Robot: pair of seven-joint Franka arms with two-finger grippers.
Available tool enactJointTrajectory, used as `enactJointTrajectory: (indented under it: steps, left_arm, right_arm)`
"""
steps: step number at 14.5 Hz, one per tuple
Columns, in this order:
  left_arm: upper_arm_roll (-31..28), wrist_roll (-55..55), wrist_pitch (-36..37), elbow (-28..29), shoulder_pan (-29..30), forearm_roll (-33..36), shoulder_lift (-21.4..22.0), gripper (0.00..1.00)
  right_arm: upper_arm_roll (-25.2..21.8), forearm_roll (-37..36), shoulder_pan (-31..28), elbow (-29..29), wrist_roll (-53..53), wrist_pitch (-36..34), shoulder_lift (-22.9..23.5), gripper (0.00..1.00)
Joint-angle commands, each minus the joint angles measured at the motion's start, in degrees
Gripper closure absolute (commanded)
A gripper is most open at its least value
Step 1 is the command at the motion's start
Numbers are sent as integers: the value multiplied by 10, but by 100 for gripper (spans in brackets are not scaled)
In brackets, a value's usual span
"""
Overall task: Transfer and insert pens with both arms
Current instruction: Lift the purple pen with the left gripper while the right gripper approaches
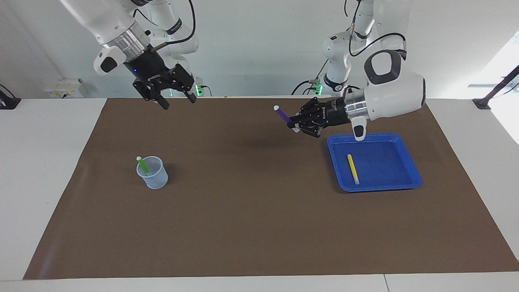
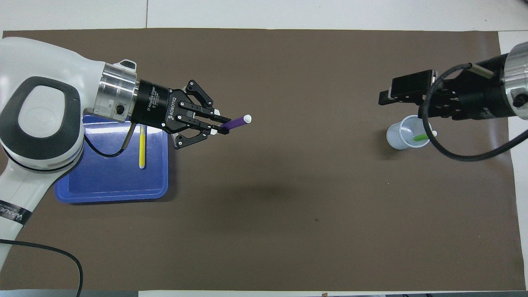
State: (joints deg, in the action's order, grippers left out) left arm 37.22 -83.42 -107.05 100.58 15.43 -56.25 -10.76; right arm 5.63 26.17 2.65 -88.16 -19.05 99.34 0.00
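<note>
- Purple pen (image 1: pixel 283 115) clamped in left end effector (image 1: pixel 294 125), up over brown mat (image 1: pixel 259 227) just off tray (image 1: pixel 410 180), pale tip away from wrist.
- Yellow pen (image 1: pixel 352 168) flat in tray, below left wrist.
- Green pen (image 1: pixel 142 164) leaning in cup (image 1: pixel 153 174).
- Right end effector (image 1: pixel 178 98) fingers spread, holding nothing, up over mat edge near cup.

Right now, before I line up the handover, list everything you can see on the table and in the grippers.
Purple pen: one, held up over the mat by the left gripper.
Yellow pen: one, lying in the tray.
Green pen: one, standing tilted in the cup.
Cup: one, clear, toward the right arm's end.
Tray: one, blue, toward the left arm's end.
Mat: one, brown, covering the table.
Left gripper: shut on the purple pen.
Right gripper: open, empty, raised over the mat.
</note>
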Motion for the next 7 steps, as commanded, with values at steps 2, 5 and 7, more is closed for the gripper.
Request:
enactJointTrajectory:
  steps: [2,5,7]
  left_arm:
    - [-4,-11,-92,64,-45,-75,46,100]
    - [-4,-11,-133,92,-66,-111,63,100]
    - [-4,-11,-155,109,-73,-140,78,100]
  right_arm:
    - [4,33,39,12,-60,58,19,0]
    - [3,22,79,9,-72,67,26,0]
    - [3,13,93,6,-72,69,29,0]
